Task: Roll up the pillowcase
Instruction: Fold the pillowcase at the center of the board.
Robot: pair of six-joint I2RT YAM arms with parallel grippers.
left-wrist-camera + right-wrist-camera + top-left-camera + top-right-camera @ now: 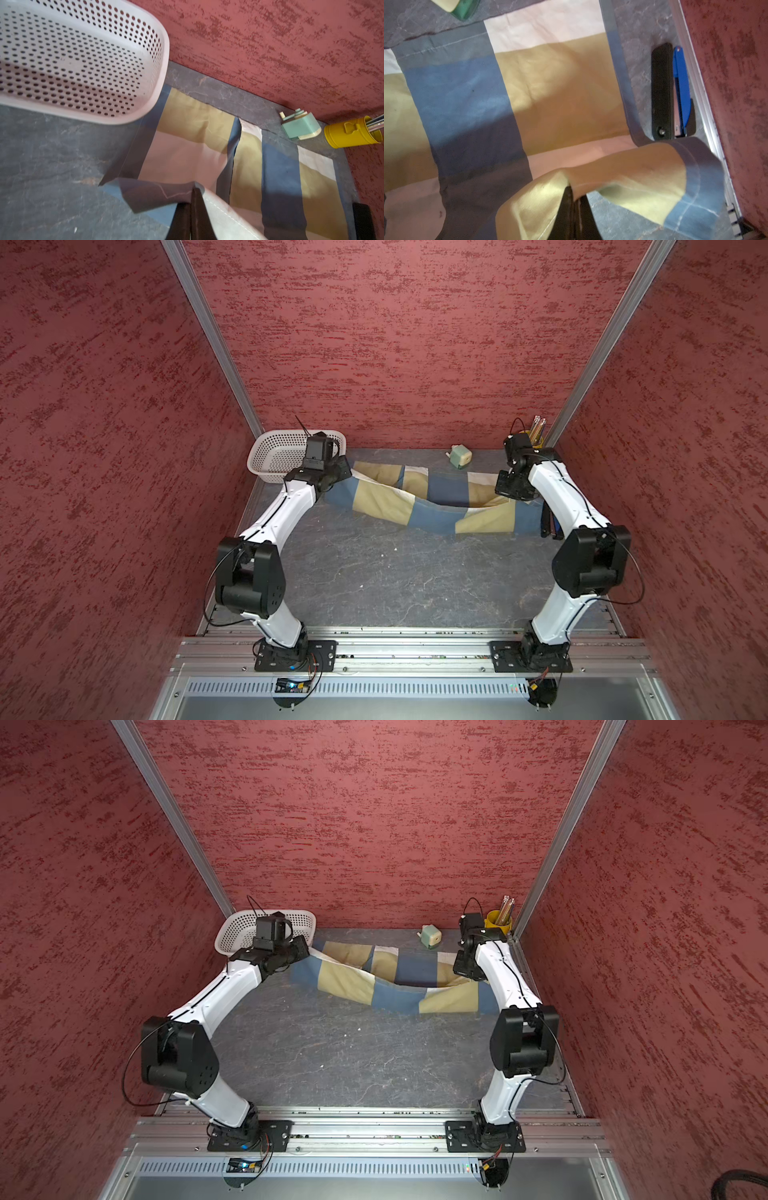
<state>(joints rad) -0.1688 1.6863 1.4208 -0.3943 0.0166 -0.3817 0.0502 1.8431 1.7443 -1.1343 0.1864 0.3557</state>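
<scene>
One pillowcase [415,499] in blue, olive-tan and off-white blocks lies across the far half of the dark tabletop [395,580]. It stretches between two robot arms, with its near edge lifted and sagging in the middle. In both top views the claws are hidden under the wrists, and only the wrist cameras show them. The left claw [194,190] is pinched tight on a blue and off-white corner of the cloth. The right claw [573,193] is pinched tight on an olive-tan edge that curls up over it.

One white perforated basket [276,456] stands in the far left corner, partly covered by the left wrist. The pillowcase's end lies just beside it; whether they touch I cannot tell. One pale green pencil sharpener [460,457] sits by the back wall. One yellow cup [498,919] stands in the far right corner, its pencils too small to count.

The right wrist camera alone shows clearly one black bar [661,91] and one blue-topped tool [681,83], side by side near the pillowcase's right end. From above they are a dark sliver cut off by the arm.
</scene>
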